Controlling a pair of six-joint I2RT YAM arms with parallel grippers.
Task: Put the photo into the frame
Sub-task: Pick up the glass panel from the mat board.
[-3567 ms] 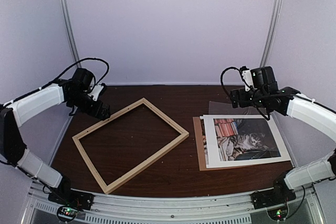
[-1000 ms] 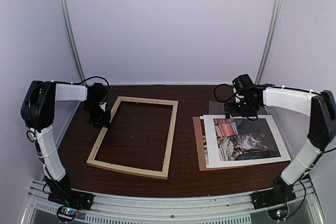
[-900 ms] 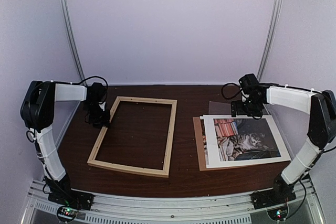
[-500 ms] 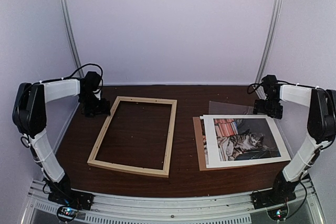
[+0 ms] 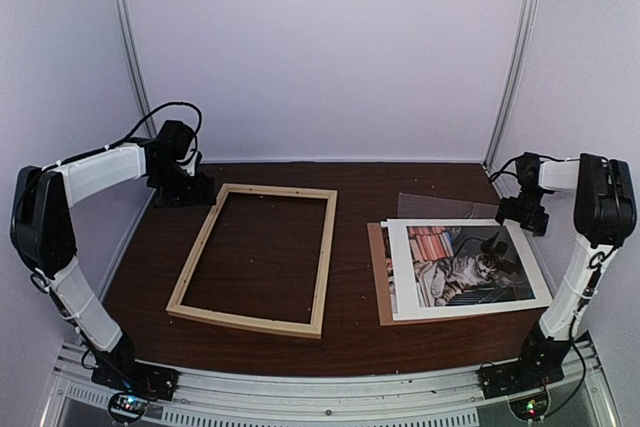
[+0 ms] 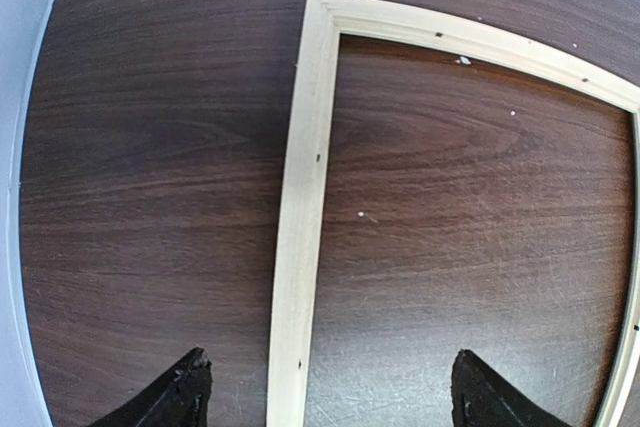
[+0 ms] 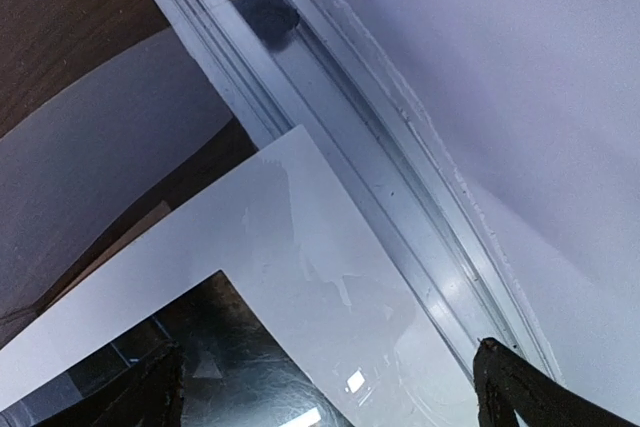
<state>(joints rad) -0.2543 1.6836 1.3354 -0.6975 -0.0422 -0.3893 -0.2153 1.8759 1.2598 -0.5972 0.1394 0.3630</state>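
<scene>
frame (image 5: 202, 247) lies flat left of centre, opening bare, seemingly ready to receive the photo (image 5: 470, 267), which rests face up on a brown board (image 5: 377, 277) at right; left gripper (image 5: 195, 190) and right gripper (image 5: 527, 217) hover empty, fingers spread wide

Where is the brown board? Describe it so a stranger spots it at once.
On the table, go to the right half, where the photo lies face up. The board is the brown sheet under it, showing mainly as a strip along the photo's left edge. It is opaque, unlike the clear sheet beyond the photo.
</scene>
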